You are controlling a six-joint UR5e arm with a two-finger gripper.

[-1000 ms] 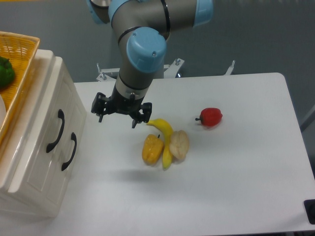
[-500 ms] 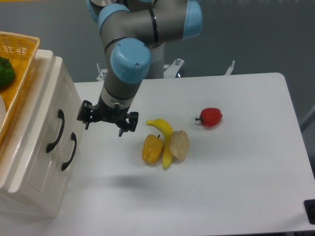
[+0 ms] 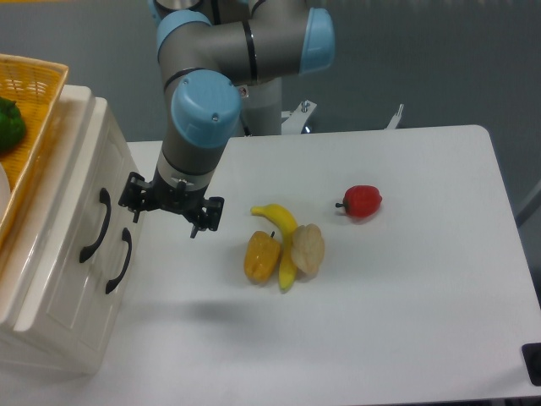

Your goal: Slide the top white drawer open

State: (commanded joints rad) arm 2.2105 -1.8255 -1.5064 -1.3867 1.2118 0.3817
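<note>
The top white drawer (image 3: 78, 190) is the upper of two cream drawer fronts on the cabinet at the left edge. It sits flush with the cabinet, and its black curved handle (image 3: 95, 225) faces right. My gripper (image 3: 166, 217) hangs open just right of the cabinet front, pointing down. Its left finger (image 3: 131, 203) is close to the handle and apart from it. Nothing is between the fingers.
The lower drawer has its own black handle (image 3: 119, 260). A yellow wicker basket (image 3: 38, 85) with a green pepper (image 3: 8, 124) sits on the cabinet. On the table (image 3: 406, 279) lie a yellow pepper (image 3: 261, 256), a banana (image 3: 283, 228), a pale potato (image 3: 308, 249) and a red pepper (image 3: 363, 201).
The arm has swung left, carrying the open gripper from left of the banana toward the cabinet front. The drawers and the food have not moved.
</note>
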